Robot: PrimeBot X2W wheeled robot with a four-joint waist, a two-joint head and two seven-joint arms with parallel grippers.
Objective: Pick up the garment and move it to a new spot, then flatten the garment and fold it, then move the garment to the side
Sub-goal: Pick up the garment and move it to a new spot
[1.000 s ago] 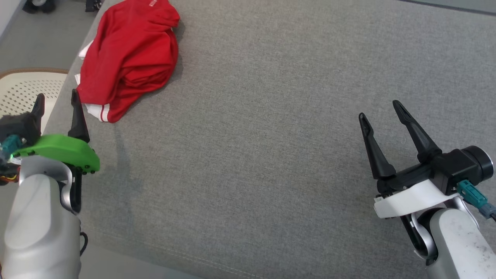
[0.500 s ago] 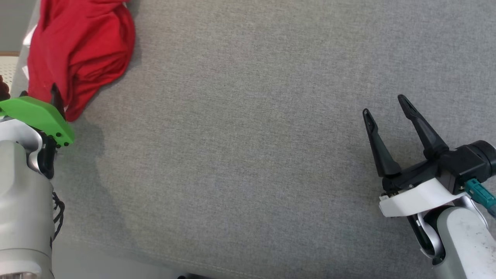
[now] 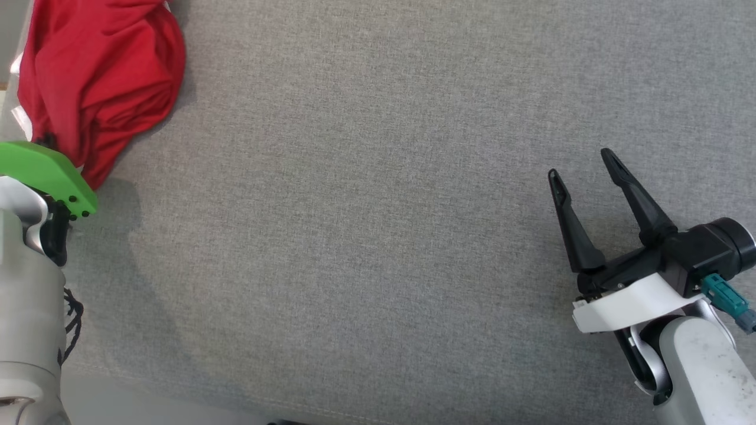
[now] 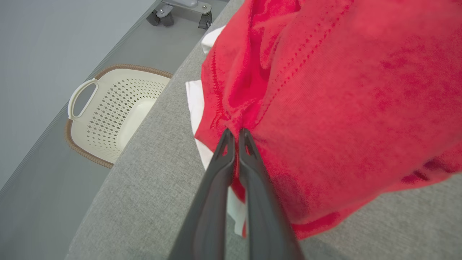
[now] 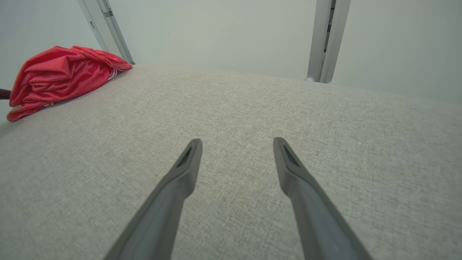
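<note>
Looks like a bare lab room: fabric-covered table (image 3: 378,236), plain walls (image 5: 216,29), laundry basket (image 4: 108,115).

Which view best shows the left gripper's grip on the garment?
Left wrist view: the left gripper has its fingers pinched shut on a fold of the red garment. Head view hides the fingers behind the green cover; right wrist view shows a distant heap.

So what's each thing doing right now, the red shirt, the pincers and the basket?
Shirt, crumpled in a heap at the cushion's left edge.
Left pincer, shut on a fold of the shirt.
Right pincer, open, holding nothing.
Basket, on the floor, looks empty.
</note>
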